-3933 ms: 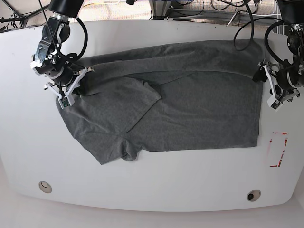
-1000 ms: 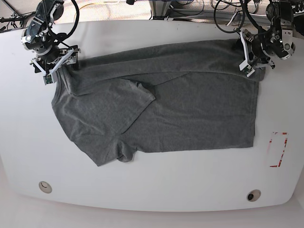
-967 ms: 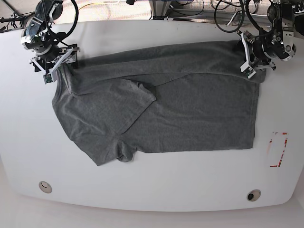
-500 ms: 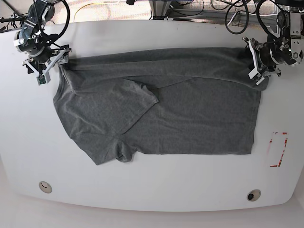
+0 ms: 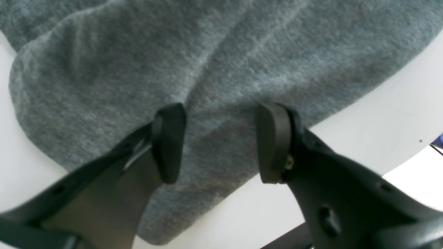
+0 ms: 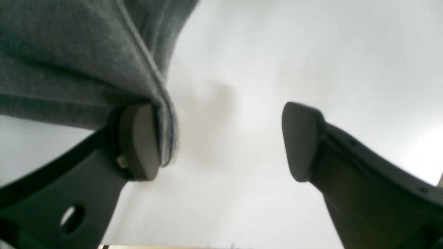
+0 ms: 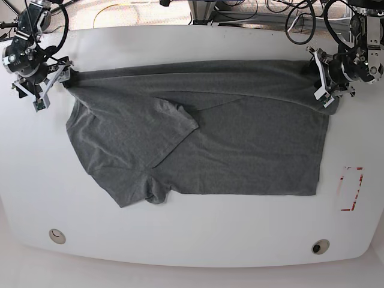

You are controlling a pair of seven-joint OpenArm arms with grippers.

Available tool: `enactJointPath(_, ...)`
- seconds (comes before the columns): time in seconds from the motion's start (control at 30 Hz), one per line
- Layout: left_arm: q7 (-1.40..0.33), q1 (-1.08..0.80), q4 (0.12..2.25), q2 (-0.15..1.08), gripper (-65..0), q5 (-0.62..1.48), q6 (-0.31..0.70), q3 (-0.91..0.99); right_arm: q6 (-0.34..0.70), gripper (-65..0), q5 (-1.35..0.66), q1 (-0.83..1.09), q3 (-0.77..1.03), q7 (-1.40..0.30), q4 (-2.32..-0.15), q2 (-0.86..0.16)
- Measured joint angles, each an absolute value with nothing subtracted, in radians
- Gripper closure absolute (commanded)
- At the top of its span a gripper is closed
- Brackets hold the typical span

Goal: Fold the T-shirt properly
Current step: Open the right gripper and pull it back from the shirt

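The dark grey T-shirt (image 7: 204, 138) lies spread on the white table (image 7: 198, 234), its far edge pulled straight. It looks soft, light and limp, so it should be taken at corners and hems. The left end effector (image 5: 221, 141) stands half shut at the hem corner. The right end effector (image 6: 221, 138) stands open, cloth touching only one finger.

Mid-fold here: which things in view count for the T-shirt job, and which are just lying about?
For the job:
- T-shirt, spread flat, one sleeve folded over
- left end effector at its corner
- right end effector at the opposite corner

Just there:
- white table
- red-marked rectangle
- two round table fittings
- cables behind the table
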State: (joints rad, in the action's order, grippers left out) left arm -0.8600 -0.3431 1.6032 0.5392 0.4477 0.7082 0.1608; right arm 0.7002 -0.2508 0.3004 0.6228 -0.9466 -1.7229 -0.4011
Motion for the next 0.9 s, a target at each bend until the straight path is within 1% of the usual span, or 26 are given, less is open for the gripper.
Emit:
enactJointPath(0.13, -0.86, -0.343, 1.603, 0.539, -30.6, 0.446, 0.708, 0.16, 0.7, -50.6, -0.257, 0.298, 0.623, -0.947, -1.728, -0.43)
enactJointPath(0.37, -0.86, -0.343, 1.603, 0.539, -30.6, 0.447, 0.708, 0.16, 0.701, -50.6, -0.248, 0.301, 0.62, -0.955, -1.749, -0.433)
enactJointPath(0.8, -0.845, -0.343, 1.603, 0.541, -30.6, 0.421, 0.709, 0.158, 0.707, -50.4, -0.258, 0.301, 0.62, -0.986, -1.755, -0.53)
enactJointPath(0.9, -0.844, -0.34, 1.603, 0.541, -30.6, 0.408, 0.709, 0.158, 0.698, -50.4, -0.238, 0.327, 0.621, -0.995, -1.762, -0.545)
